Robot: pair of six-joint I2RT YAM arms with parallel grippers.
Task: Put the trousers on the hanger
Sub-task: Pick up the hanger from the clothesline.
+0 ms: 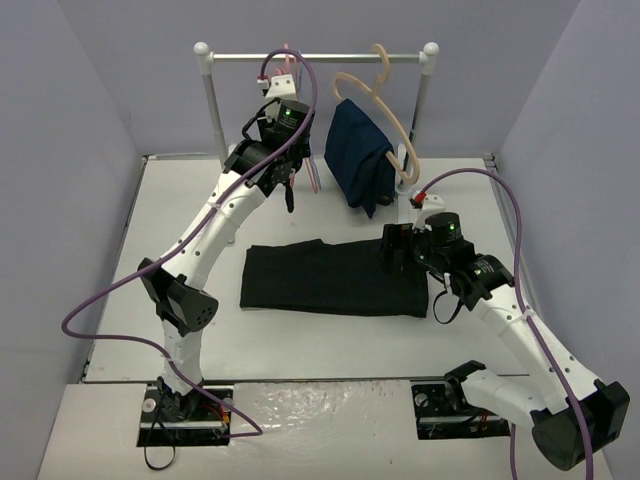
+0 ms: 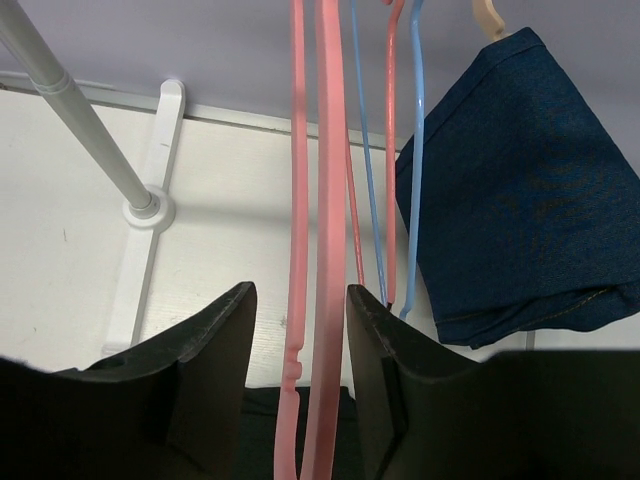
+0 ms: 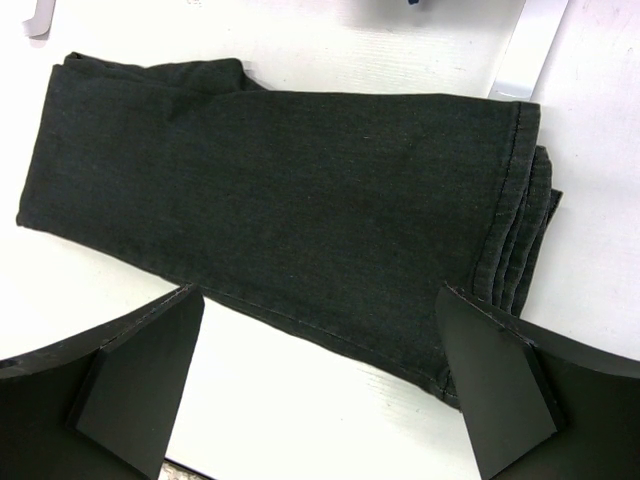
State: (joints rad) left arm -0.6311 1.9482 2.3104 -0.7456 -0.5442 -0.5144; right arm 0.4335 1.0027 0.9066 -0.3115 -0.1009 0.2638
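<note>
Salmon-pink hanger [image 2: 328, 200] on rail [image 1: 320, 56]: left gripper [image 2: 300, 292] astride, unclamped; black trousers [image 1: 330, 278] flat on table [image 1: 180, 200], unhung, right gripper [image 3: 318, 295] wide above

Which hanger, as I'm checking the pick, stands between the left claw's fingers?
The salmon-pink hanger: it alone hangs between the left claw's fingers. The light-blue hanger hangs outside them, and the tan hanger carries the navy garment.

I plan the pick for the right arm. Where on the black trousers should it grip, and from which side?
Probably at the layered hem end of the trousers, coming straight down from above: they lie flat and folded on the table, and the open right gripper hangs over them.
</note>
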